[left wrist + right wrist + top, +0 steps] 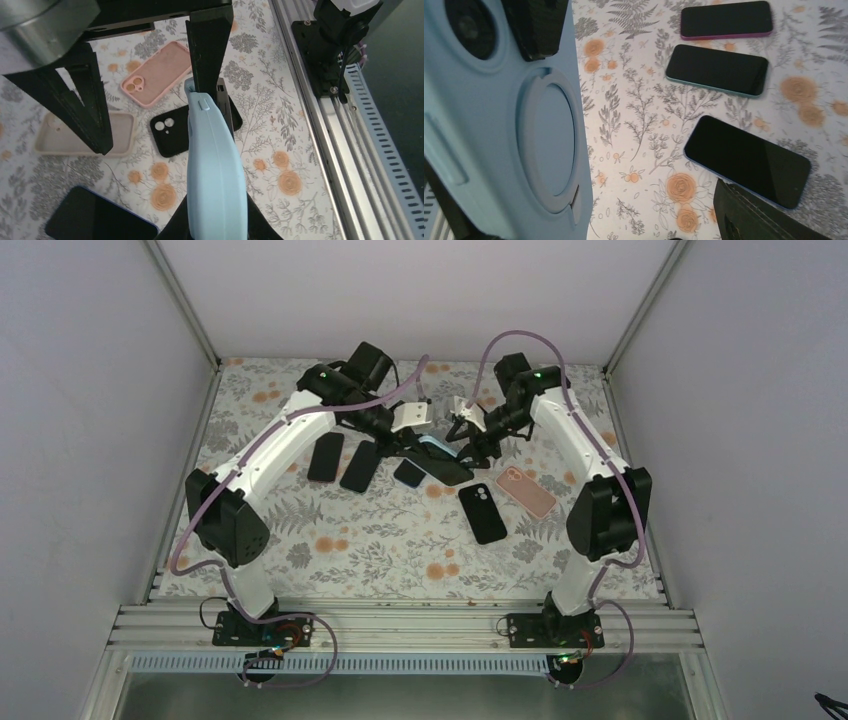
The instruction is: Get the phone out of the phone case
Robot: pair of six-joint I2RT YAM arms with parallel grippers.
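Observation:
My left gripper (425,443) is shut on a light blue phone case (216,170) and holds it edge-up above the table, its jaws clamped on both faces at the bottom of the left wrist view. In the top view a dark face that looks like the phone (447,469) sits in that case. My right gripper (463,435) is open. One of its fingers (207,50) touches the far end of the case, and the other stands well apart. In the right wrist view the case's back (499,130) fills the left side, showing a round ring and a camera hole.
Three bare phones (726,19) (716,69) (746,160) lie on the floral tablecloth. A pink case (525,490), a black case (483,512) and a beige case (75,137) lie empty nearby. The aluminium rail (345,155) runs along the near edge.

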